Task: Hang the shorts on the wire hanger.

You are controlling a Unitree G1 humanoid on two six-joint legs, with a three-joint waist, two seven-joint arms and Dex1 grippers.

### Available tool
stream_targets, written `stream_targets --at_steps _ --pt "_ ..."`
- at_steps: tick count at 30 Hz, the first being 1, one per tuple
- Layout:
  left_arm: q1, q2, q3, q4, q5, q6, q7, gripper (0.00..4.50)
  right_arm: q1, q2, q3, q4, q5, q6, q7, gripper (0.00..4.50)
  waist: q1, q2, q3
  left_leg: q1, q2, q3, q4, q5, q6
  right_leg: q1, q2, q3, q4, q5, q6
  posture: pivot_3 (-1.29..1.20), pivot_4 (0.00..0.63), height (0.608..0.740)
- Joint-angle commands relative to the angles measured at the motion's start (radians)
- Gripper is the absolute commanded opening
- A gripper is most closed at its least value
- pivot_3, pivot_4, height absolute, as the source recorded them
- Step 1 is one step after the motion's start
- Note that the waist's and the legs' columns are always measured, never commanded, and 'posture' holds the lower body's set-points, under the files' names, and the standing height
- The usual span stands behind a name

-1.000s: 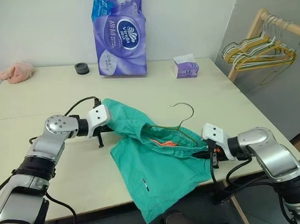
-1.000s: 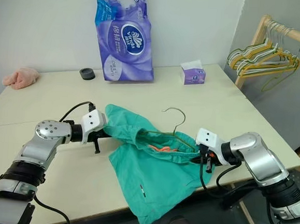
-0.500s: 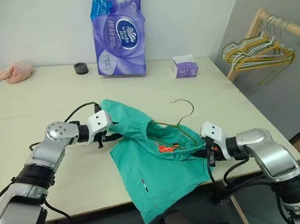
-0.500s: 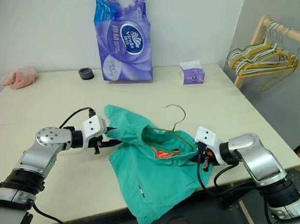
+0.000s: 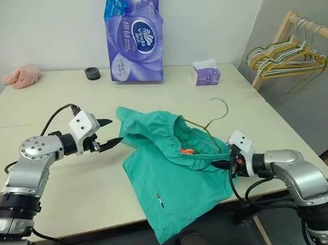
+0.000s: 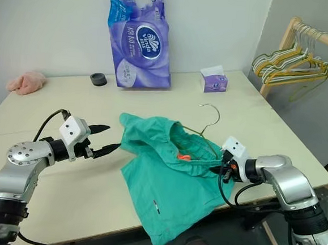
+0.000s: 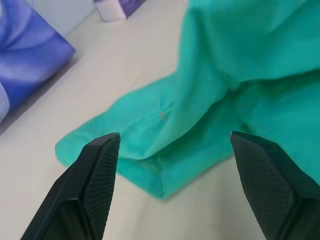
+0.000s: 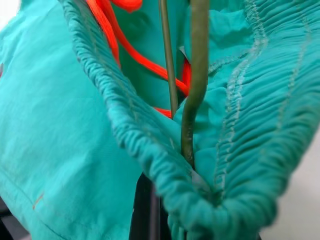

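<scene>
Head cam: I see L gripper [image 5: 111,132] wide open, holding nothing, just left of the shorts [image 5: 174,174] that hang a little off the table [image 5: 57,105] front edge; they could slide off w/ that corner loose. L wrist cam: cloth edge lies between spread fingers [image 7: 97,177], untouched. R wrist cam: R gripper [image 5: 233,163] is shut on waistband and hanger [image 8: 192,85] wire; if the pinch slips, the hanger pulls out.

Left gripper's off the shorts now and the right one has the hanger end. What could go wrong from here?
The shorts hang a little over the table's front edge; with the left gripper open and clear of them, their weight could drag them off the wire hanger. The right gripper pinches wire and waistband together, so lifting may bunch the cloth on that side rather than spread it.
</scene>
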Motion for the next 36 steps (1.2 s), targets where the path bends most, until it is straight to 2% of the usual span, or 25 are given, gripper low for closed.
stream_targets --at_steps 1,7,13,19,26,32,36 --pt "-0.045 0.013 -0.056 -0.176 -0.136 0.184 -0.063 3.70 0.031 0.002 -0.142 -0.071 0.042 0.156 -0.105 0.00 0.006 0.001 0.000 0.000 0.000 0.000 0.001 0.000 0.000 0.001 0.000 0.000 0.000 0.000 0.000 -0.41 0.036 0.740" --pt "-0.180 -0.016 -0.176 -0.247 -0.199 0.322 -0.138 3.70 0.149 -0.017 -0.344 -0.137 0.066 0.304 -0.216 0.00 -0.002 0.004 0.001 0.000 0.000 0.000 0.003 0.000 0.000 0.003 0.002 0.000 0.000 0.000 0.000 -0.47 0.049 0.740" --pt "-0.317 -0.173 -0.313 -0.190 -0.156 0.310 -0.127 3.70 0.348 -0.047 -0.577 -0.133 0.037 0.313 -0.281 0.00 -0.015 0.006 0.002 0.001 -0.001 0.000 0.004 -0.001 0.001 0.005 0.004 0.000 -0.002 -0.001 0.002 -0.51 0.064 0.740" --pt "-0.410 -0.280 -0.362 -0.117 -0.110 0.282 -0.118 3.70 0.456 -0.074 -0.747 -0.070 0.008 0.233 -0.327 0.00 -0.058 0.009 0.003 0.001 0.000 0.002 0.003 -0.001 0.002 0.005 0.007 0.001 -0.002 -0.002 0.003 -0.56 0.065 0.740" --pt "-0.497 -0.357 -0.379 -0.025 -0.060 0.243 -0.117 3.70 0.473 -0.143 -0.871 0.016 -0.018 0.193 -0.358 0.00 -0.115 0.011 0.002 0.002 -0.001 0.003 0.002 -0.004 0.006 0.007 0.007 0.002 -0.002 -0.008 0.010 -0.58 0.066 0.740" --pt "-0.569 -0.442 -0.413 0.023 -0.023 0.216 -0.118 3.70 0.472 -0.270 -0.956 0.119 -0.057 0.166 -0.365 0.00 -0.148 0.011 0.004 0.002 -0.004 0.005 0.002 -0.007 0.011 0.009 0.005 0.003 -0.004 -0.011 0.012 -0.61 0.078 0.740" --pt "-0.607 -0.499 -0.419 0.027 -0.017 0.224 -0.096 3.70 0.494 -0.341 -0.994 0.205 -0.084 0.127 -0.353 0.00 -0.170 0.006 0.009 0.003 -0.004 0.008 0.001 -0.008 0.013 0.011 0.004 0.003 -0.007 -0.011 0.013 -0.61 0.091 0.740"
